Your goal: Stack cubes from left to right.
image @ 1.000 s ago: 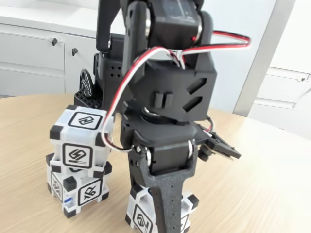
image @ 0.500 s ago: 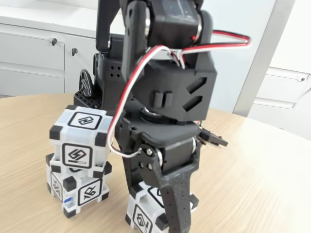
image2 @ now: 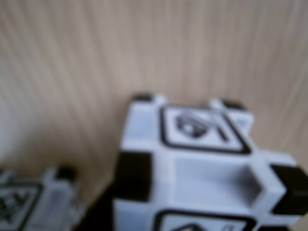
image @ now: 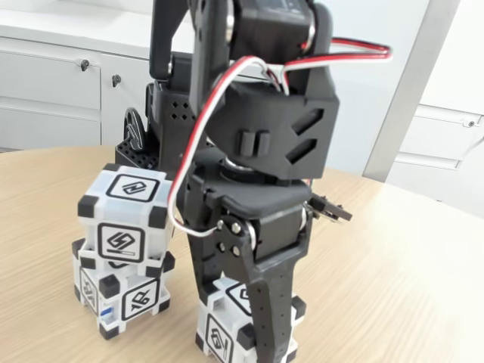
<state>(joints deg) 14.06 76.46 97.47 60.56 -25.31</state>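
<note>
While two cubes (image: pixel 121 246) sit stacked, gripper (image: pixel 265 344) straddles third cube (image: pixel 227 325) — grip state unclear.

We see a pale wooden table (image: pixel 408 265) spreading beneath the claw. Behind the claw stand white cabinets (image: pixel 53 87) with small round locks (image: pixel 85 65).

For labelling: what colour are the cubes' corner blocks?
Black, on white cubes; clearest in the fixed view.

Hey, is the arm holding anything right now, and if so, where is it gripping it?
Cannot tell. The gripper is down around the single cube on the table, a finger on each side, but contact isn't visible.
</note>
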